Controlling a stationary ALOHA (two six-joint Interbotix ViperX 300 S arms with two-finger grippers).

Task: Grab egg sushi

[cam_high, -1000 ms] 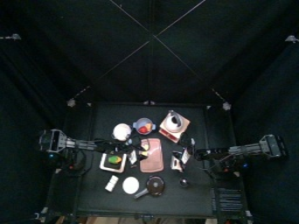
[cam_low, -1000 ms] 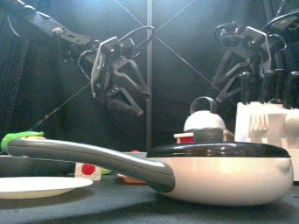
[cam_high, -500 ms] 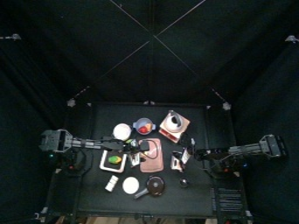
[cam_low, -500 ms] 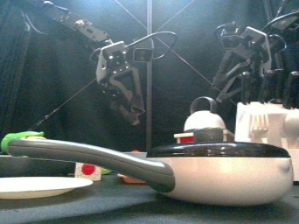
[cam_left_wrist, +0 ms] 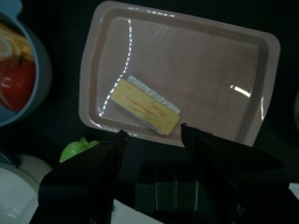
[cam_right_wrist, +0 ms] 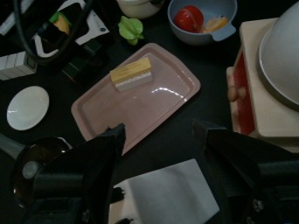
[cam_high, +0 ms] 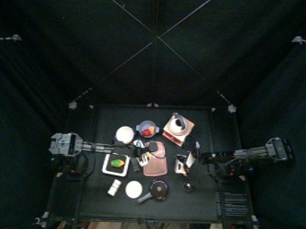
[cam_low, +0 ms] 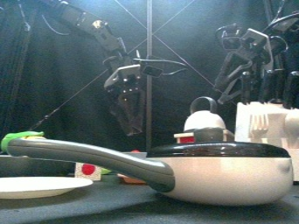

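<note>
1. Left gripper (cam_left_wrist: 149,140): jaws spread wide, empty, poised directly above the yellow rectangular egg sushi (cam_left_wrist: 146,104).
2. Sushi lies on the pink rounded plastic tray (cam_left_wrist: 222,70), near one edge.
3. Step, judged: approach. Next: descend, straddle sushi, close.
4. Right gripper (cam_right_wrist: 158,140): jaws apart, idle beyond the tray.
5. No legible writing.

I see a yellow egg sushi (cam_left_wrist: 147,106) with a pale white rice layer beneath, on a dusty pink rectangular plastic tray (cam_left_wrist: 222,74). A blue-grey bowl (cam_right_wrist: 201,17) holds a red tomato (cam_right_wrist: 190,17) and something orange-yellow. A bright green leafy toy (cam_right_wrist: 132,30) shows nearby. A small round plate (cam_right_wrist: 26,107) is white, the tabletop (cam_right_wrist: 222,131) black.
</note>
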